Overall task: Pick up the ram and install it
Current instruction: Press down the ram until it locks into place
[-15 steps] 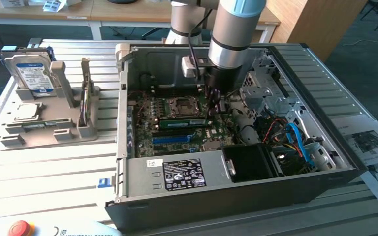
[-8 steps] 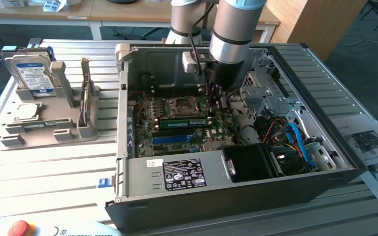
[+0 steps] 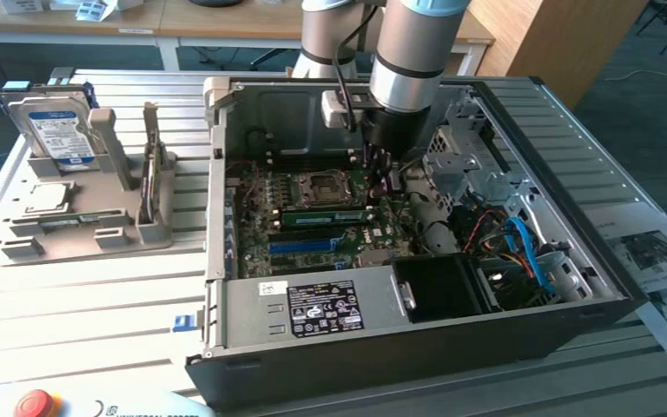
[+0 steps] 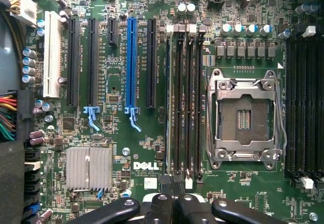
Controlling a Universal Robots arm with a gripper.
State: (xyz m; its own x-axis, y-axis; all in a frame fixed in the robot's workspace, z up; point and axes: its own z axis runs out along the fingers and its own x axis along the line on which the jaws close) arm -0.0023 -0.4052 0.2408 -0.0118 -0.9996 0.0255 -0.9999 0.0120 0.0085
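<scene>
So the arm reaches straight down into the open PC case (image 3: 565,287) and its claw (image 4: 172,183) is pinched shut, tips together, right at the near end of the memory slots (image 4: 183,107). From the exterior view the tips are mostly lost in the dark behind the arm, so I honestly can't tell if they're clamped on anything or just touching the board. The ram (image 3: 322,217) looks like a long thin green strip with a pale label, lying along the slot bank just beside the CPU socket (image 4: 244,113), on the side toward the blue slot (image 4: 131,67). How deep it sits I can't make out. In the wrist view I can't pick it out for sure.

Counts: four memory slots in the bank by the claw, and another bank across the socket that's cut off by the frame edge, so no count there. One empty socket with its metal frame, one blue expansion slot, one white one (image 4: 51,51), four black ones (one is short), and one finned silver heatsink (image 4: 89,168).

Out on the bench (image 3: 90,295), toward the exterior view's left, a grey holder (image 3: 79,234) carries one blue-labelled hard drive (image 3: 53,130) standing up and one square chip (image 3: 46,198) lying flat. One red button (image 3: 35,404) is half cut off at the corner, and the papers (image 3: 658,252) on the exterior view's right are cropped too.
</scene>
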